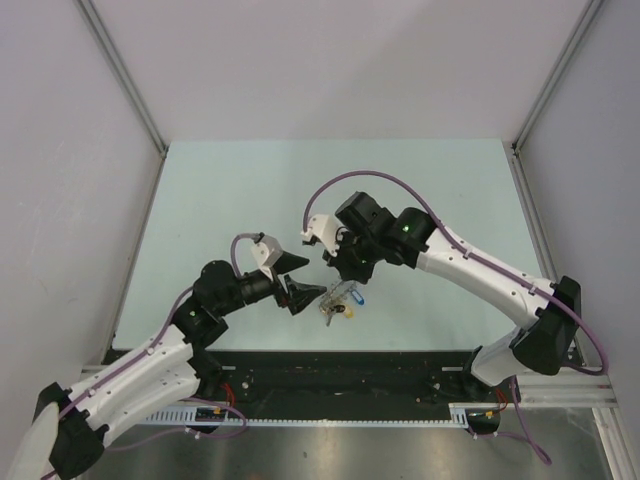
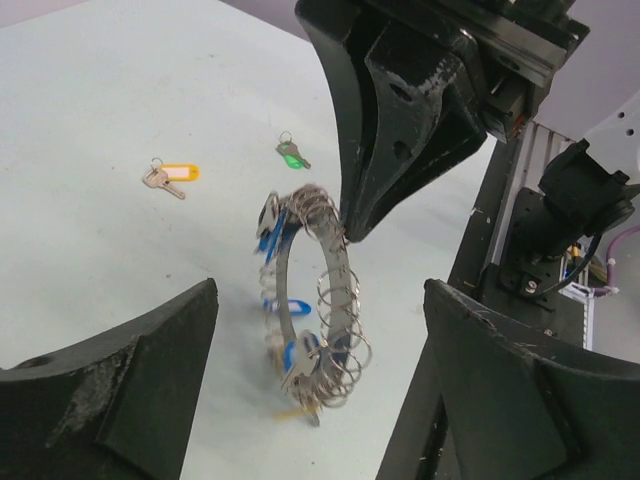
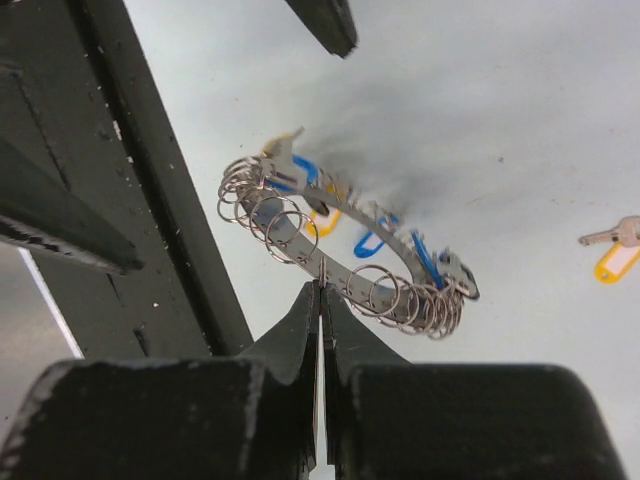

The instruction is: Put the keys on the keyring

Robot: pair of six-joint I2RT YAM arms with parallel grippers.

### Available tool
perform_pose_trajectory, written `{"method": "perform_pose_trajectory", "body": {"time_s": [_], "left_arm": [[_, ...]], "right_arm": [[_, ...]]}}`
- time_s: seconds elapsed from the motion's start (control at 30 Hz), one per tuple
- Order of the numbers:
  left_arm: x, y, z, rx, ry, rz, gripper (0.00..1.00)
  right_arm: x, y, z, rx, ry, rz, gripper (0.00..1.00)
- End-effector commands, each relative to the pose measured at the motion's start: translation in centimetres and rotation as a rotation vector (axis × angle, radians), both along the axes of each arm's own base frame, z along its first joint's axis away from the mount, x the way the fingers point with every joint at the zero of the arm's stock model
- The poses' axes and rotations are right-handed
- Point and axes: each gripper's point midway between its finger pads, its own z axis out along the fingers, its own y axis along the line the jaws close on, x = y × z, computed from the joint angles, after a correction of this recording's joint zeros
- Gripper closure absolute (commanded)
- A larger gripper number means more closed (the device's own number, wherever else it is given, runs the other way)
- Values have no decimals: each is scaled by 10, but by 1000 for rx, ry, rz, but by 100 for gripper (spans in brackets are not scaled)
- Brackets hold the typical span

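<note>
- The right gripper [image 3: 320, 292] has its two fingers pressed together. It pinches the top of the keyring [image 2: 338, 275] and holds it up on its edge.
- The keyring is a big grey ring full of small wire loops and keys, some with blue heads. It hangs over the near middle of the table [image 2: 100, 90]. I cannot tell if its bottom touches the table.
- The left gripper [image 1: 312, 278] is spread wide. It holds nothing. It sits just left of the keyring, and its two fingers [image 2: 120, 390] stand apart from it.
- The yellow key [image 2: 170, 178] lies flat on the table, well apart from the keyring.
- The green key [image 2: 292, 155] lies flat too, near the yellow key but not touching it. No gripper touches these two keys.
</note>
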Motion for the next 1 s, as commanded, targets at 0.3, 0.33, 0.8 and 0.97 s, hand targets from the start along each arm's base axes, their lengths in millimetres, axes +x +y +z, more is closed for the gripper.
{"method": "perform_pose_trajectory", "body": {"time_s": [0.3, 0.33, 0.8, 0.97], "left_arm": [[-9, -30, 17, 27, -182, -236, 41], [-14, -32, 14, 40, -169, -271, 41], [-22, -48, 7, 93, -121, -429, 67], [-21, -52, 4, 108, -98, -433, 74]], "right_arm": [[-14, 10, 26, 135, -3, 157, 100], [-15, 10, 30, 150, -14, 167, 100], [-27, 7, 40, 208, -45, 233, 100], [-29, 8, 40, 209, -41, 241, 100]]}}
